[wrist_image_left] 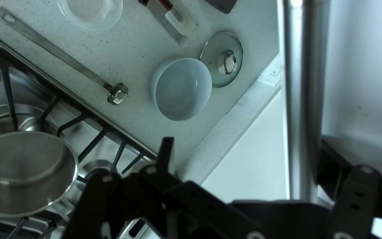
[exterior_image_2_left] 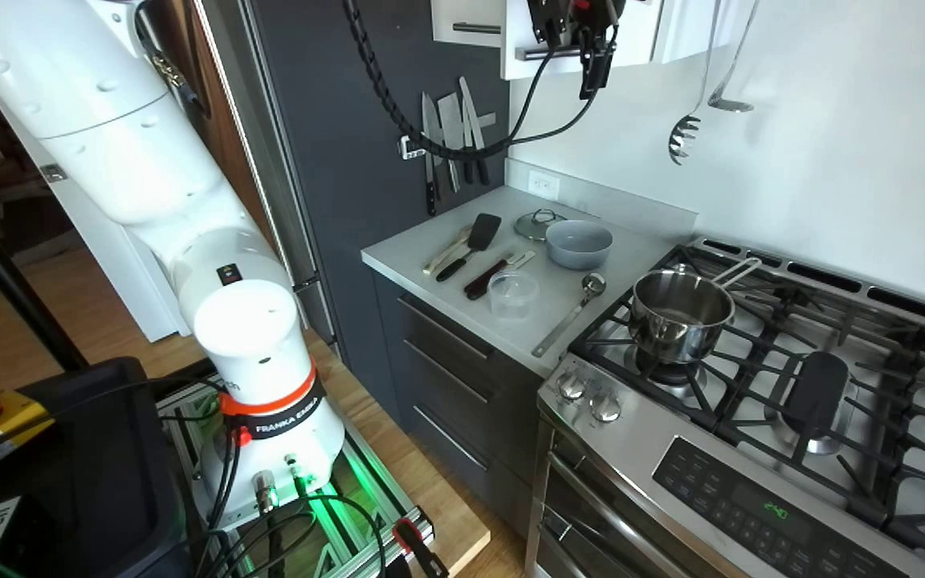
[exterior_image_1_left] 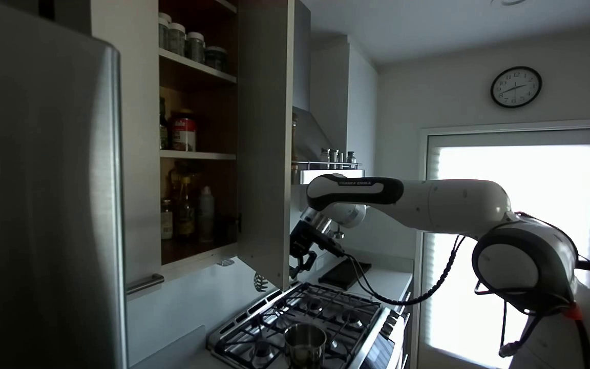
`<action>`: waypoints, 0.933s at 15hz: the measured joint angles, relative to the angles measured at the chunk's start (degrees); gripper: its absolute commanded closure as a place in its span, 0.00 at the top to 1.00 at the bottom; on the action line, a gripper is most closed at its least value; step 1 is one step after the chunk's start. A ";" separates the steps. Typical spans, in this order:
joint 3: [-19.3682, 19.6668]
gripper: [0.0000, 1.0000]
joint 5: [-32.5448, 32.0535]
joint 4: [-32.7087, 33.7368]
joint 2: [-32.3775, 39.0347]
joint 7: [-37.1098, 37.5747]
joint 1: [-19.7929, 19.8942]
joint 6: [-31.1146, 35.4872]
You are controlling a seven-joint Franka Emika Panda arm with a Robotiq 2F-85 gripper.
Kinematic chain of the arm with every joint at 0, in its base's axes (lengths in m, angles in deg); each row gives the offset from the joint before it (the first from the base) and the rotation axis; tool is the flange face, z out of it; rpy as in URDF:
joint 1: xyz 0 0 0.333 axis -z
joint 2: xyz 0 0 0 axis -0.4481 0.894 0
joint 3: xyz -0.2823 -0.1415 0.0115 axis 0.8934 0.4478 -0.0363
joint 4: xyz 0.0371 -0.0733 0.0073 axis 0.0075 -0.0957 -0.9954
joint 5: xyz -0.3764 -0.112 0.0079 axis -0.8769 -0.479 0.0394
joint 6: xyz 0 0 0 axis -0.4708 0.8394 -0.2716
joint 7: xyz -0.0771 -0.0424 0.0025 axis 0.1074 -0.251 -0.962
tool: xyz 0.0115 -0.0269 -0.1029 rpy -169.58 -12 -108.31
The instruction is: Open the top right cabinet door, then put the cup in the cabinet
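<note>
The top right cabinet door (exterior_image_1_left: 264, 143) stands swung out from the cabinet (exterior_image_1_left: 197, 259), whose brown shelves show jars and bottles. The door's lower part also shows in an exterior view (exterior_image_2_left: 631, 48). My gripper (exterior_image_1_left: 300, 262) is at the door's lower edge, on its outer face. In the wrist view my gripper (wrist_image_left: 249, 149) is open, its fingers spread wide. The door's bar handle (wrist_image_left: 305, 99) lies between the fingers, close to the right one and away from the left. A small translucent whitish cup (exterior_image_2_left: 513, 295) stands on the counter, and partly shows in the wrist view (wrist_image_left: 91, 11).
A grey bowl (exterior_image_2_left: 579, 245), a glass lid (exterior_image_2_left: 539, 225), a ladle (exterior_image_2_left: 571, 313) and spatulas lie on the counter. A steel pot (exterior_image_2_left: 681, 313) stands on the stove (exterior_image_2_left: 759, 377). The steel fridge (exterior_image_1_left: 39, 205) and range hood (exterior_image_1_left: 310, 138) flank the cabinet. Utensils (exterior_image_2_left: 683, 136) hang on the wall.
</note>
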 measured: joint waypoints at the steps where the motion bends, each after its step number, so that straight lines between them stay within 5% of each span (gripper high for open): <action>1: 0.04 1.00 0.43 -0.01 0.04 0.34 0.27 2.01; 14: 1.35 1.00 5.84 -1.28 0.23 7.78 3.33 18.98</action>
